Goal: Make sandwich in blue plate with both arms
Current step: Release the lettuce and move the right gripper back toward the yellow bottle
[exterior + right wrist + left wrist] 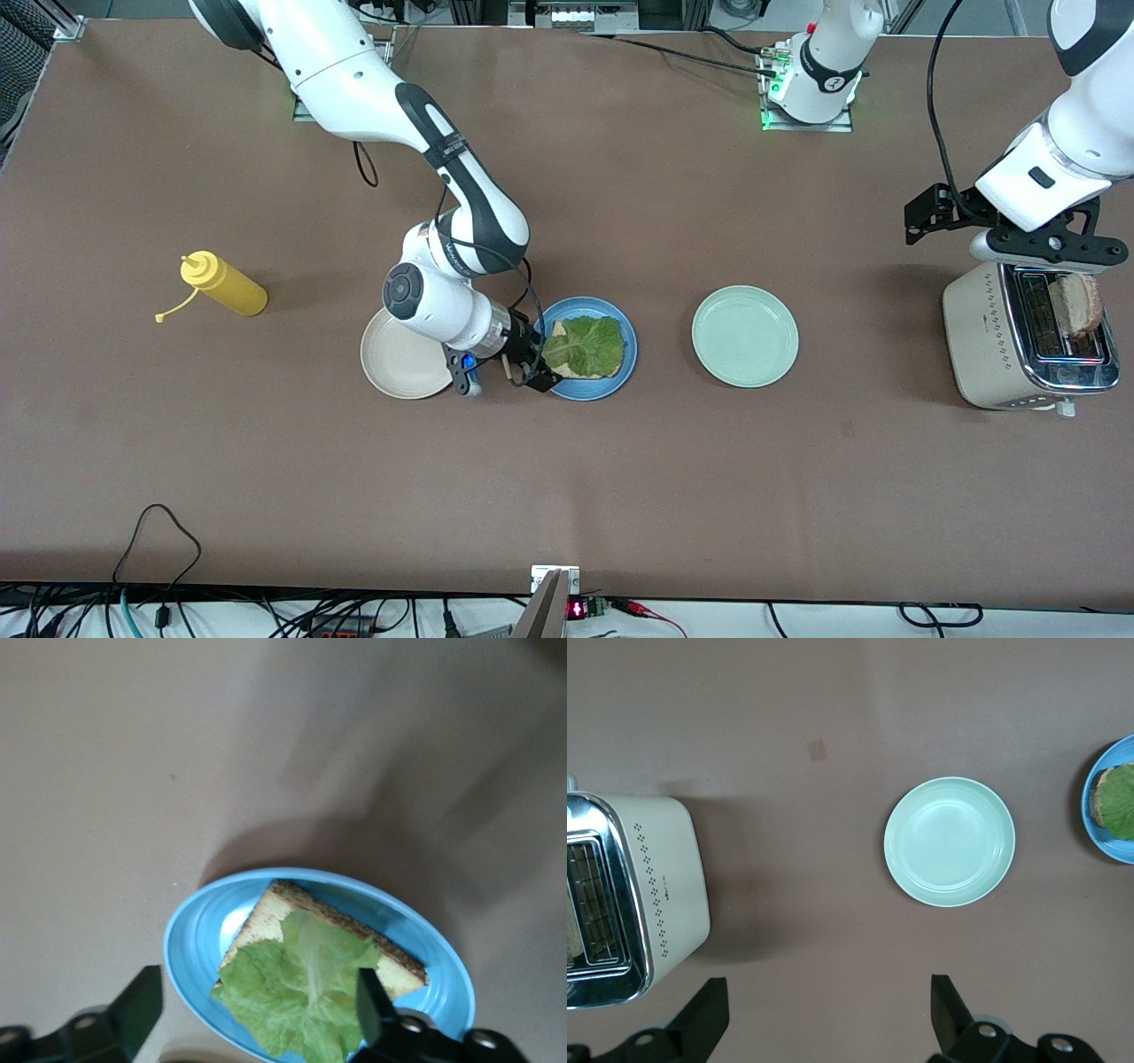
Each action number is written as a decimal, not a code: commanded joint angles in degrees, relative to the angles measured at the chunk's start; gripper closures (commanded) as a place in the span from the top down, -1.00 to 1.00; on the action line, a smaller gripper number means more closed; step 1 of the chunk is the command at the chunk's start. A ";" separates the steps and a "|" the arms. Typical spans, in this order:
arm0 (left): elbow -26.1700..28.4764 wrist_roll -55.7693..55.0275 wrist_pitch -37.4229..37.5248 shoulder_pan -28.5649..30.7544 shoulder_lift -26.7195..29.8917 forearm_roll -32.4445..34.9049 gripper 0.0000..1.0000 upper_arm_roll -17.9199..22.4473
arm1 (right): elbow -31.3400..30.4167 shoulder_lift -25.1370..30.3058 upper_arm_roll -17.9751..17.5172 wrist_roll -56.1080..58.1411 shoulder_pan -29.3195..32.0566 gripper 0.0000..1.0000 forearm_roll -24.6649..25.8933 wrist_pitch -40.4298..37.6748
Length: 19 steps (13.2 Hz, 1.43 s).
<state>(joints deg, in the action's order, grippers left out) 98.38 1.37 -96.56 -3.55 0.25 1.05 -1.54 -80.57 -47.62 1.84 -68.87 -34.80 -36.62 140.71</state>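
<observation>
The right arm (372, 80) reaches down from its base and bends at the elbow, its wrist low and tilted but pointing mostly down beside the blue plate (625, 363). The right gripper (523, 359) sits at the plate's rim on the side toward the cream plate (394, 359), fingers spread wide and holding nothing. The left arm (1063, 151) hangs over the toaster (983, 346), at the left arm's end of the table from the blue plate; the left gripper (828, 1010) is wide open and empty. On the blue plate lies 1 toast slice (394, 961) flat, with the lettuce leaf (585, 346) spread on top of it
</observation>
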 commanded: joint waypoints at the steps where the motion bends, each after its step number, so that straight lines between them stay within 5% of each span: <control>1: 1.29 0.39 -0.04 -1.20 1.07 -0.61 1.00 0.93 | -0.46 3.93 0.52 0.40 1.40 1.00 3.82 -4.90; 14: 0.93 0.30 -0.03 -1.55 0.90 0.00 1.00 0.67 | -0.55 25.29 1.32 27.01 22.31 1.00 12.89 -50.07; 19: 0.93 0.21 0.23 -1.90 0.98 0.00 1.00 0.31 | -8.08 31.78 1.67 46.60 30.39 1.00 21.14 -55.46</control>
<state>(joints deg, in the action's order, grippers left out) 98.84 1.37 -96.56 -4.93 0.25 1.05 -1.48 -82.69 -20.43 4.17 -29.18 -7.50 -17.63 85.50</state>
